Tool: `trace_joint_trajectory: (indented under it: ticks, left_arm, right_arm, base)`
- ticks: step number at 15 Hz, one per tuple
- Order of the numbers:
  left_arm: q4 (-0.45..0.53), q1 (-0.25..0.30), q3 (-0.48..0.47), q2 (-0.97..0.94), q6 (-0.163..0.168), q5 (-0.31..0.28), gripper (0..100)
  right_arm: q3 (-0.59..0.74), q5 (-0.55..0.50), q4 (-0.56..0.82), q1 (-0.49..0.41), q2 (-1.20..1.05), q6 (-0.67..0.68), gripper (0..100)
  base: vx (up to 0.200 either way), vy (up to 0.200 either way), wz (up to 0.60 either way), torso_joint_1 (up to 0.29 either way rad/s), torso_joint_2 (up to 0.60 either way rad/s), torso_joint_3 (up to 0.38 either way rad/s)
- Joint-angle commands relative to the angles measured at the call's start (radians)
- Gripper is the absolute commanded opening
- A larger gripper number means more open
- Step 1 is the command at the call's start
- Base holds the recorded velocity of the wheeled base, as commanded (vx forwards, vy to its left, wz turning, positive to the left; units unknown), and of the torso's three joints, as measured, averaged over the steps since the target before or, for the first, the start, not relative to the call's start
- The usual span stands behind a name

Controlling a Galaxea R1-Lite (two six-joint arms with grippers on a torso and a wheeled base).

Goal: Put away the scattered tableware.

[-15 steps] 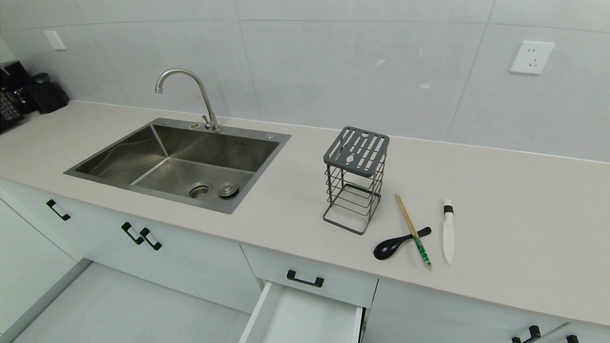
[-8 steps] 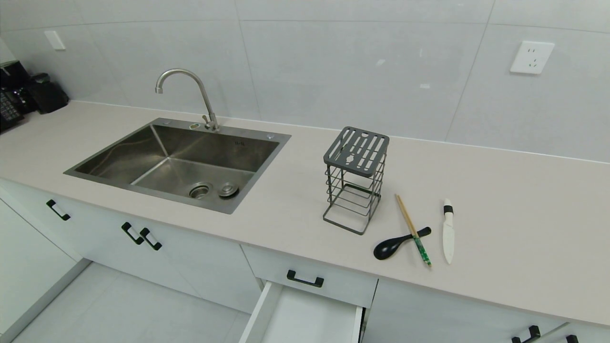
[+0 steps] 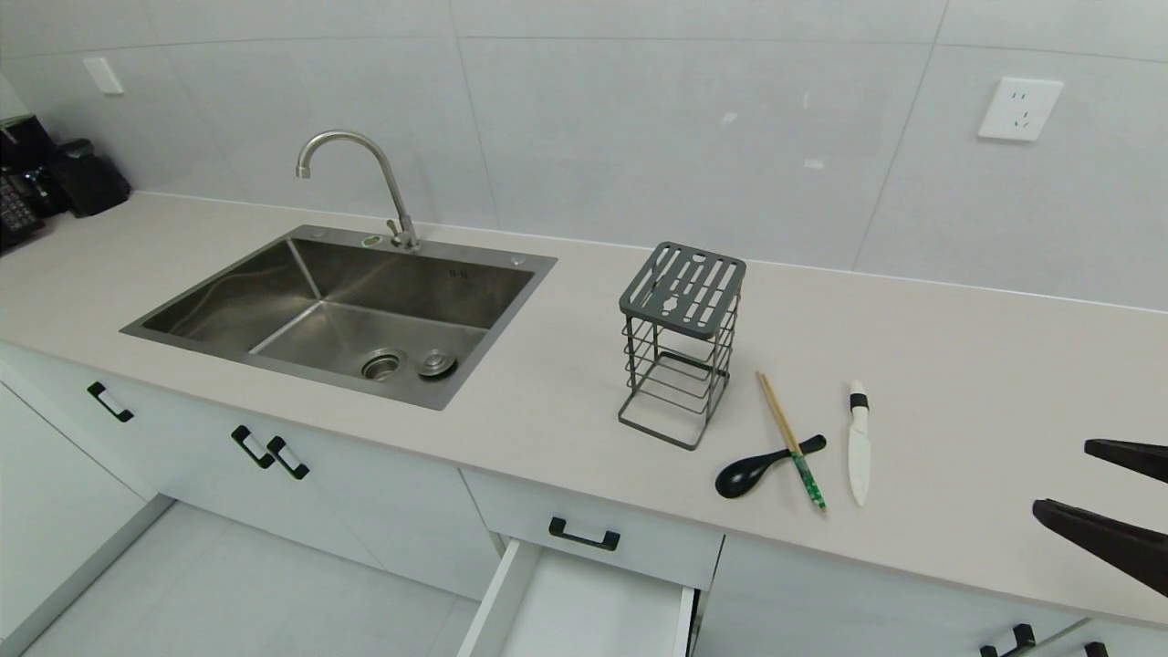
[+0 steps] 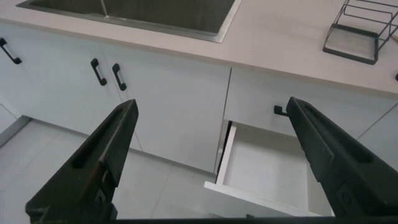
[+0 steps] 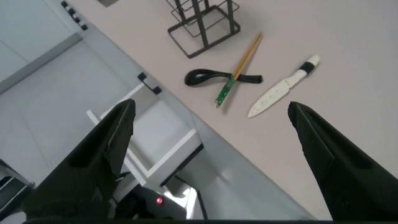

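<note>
Head view: the right gripper (image 3: 1061, 476), wide open and empty, is held well apart from the knife (image 3: 858, 447), chopsticks (image 3: 790, 440) and spoon (image 3: 762, 467) lying on the counter (image 3: 547, 392) beside the rack (image 3: 680, 342), so the approach is judged in hand, and lowering astride the knife is called for next.

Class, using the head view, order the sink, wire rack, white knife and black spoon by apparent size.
1. sink
2. wire rack
3. white knife and black spoon: about alike, too close to rank.
</note>
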Motion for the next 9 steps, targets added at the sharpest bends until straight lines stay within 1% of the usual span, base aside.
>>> trace_joint_trajectory:
  ticks: [1, 2, 3, 6, 7, 9]
  left_arm:
    - [0.000, 0.000, 0.000, 0.000, 0.000, 0.001, 100]
    - [0.000, 0.000, 0.000, 0.000, 0.000, 0.001, 100]
    - [0.000, 0.000, 0.000, 0.000, 0.000, 0.001, 100]
    - [0.000, 0.000, 0.000, 0.000, 0.000, 0.001, 100]
    - [0.000, 0.000, 0.000, 0.000, -0.002, 0.002, 100]
    - [0.000, 0.000, 0.000, 0.000, 0.000, 0.001, 100]
  right_arm:
    - [-0.001, -0.021, -0.039, 0.056, 0.157, -0.014, 100]
    - [0.013, -0.050, -0.083, 0.103, 0.223, -0.042, 100]
    - [0.038, -0.096, -0.151, 0.177, 0.275, -0.049, 100]
    - [0.007, -0.225, -0.212, 0.289, 0.369, -0.048, 100]
    - [0.007, -0.237, -0.214, 0.307, 0.396, -0.045, 100]
    - [0.007, -0.243, -0.214, 0.311, 0.438, -0.042, 100]
  base:
    - [0.000, 0.000, 0.00, 0.000, 0.00, 0.000]
    - [0.000, 0.000, 0.00, 0.000, 0.00, 0.000]
    - [0.000, 0.000, 0.00, 0.000, 0.00, 0.000]
    - [0.000, 0.000, 0.00, 0.000, 0.00, 0.000]
    - [0.000, 0.000, 0.00, 0.000, 0.00, 0.000]
    - [0.000, 0.000, 0.00, 0.000, 0.00, 0.000]
